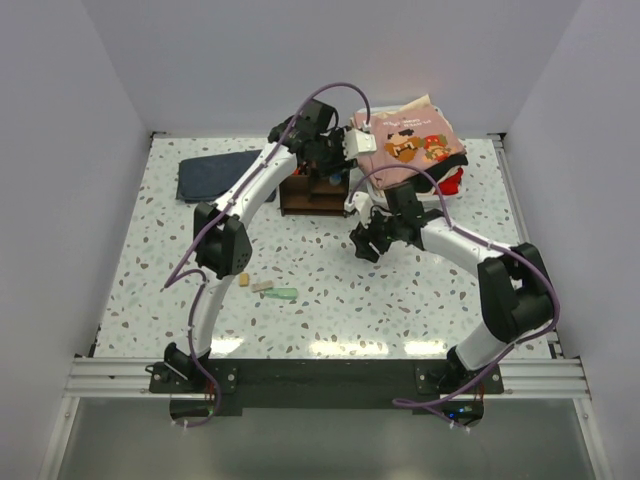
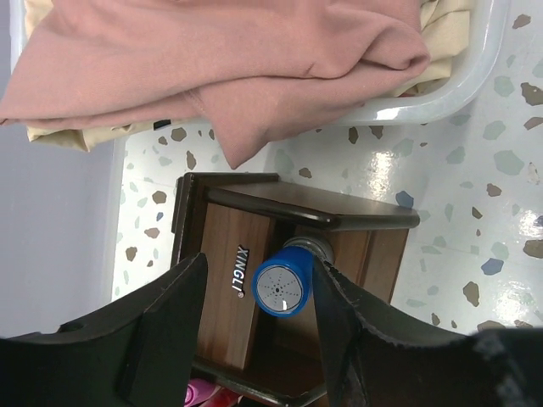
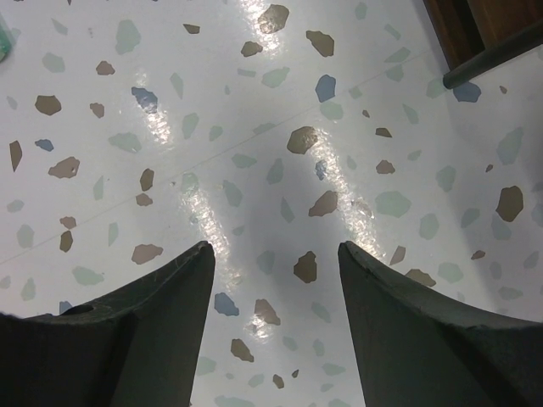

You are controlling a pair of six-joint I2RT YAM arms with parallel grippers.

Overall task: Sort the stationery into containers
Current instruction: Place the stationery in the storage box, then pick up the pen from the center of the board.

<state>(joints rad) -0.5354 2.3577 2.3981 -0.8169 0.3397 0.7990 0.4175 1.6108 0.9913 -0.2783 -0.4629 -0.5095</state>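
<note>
Bottle (image 2: 281, 288), blue-capped, pokes from the wooden organiser (image 2: 222, 254) between the parted fingers of the left gripper (image 2: 261, 270), which could tip it when lifting away; right gripper (image 3: 276, 250) gapes, empty.

worktop (image 3: 254, 102) gleaming glossy, speckled stone | organiser (image 2: 222, 254) showing smooth wood grain | bottle cap (image 2: 281, 288) looking matt plastic

Arms (image 1: 250, 190) white w/ blk joints, purple cables (image 1: 340, 86); blk end effector fingers (image 2: 161, 331).
</note>
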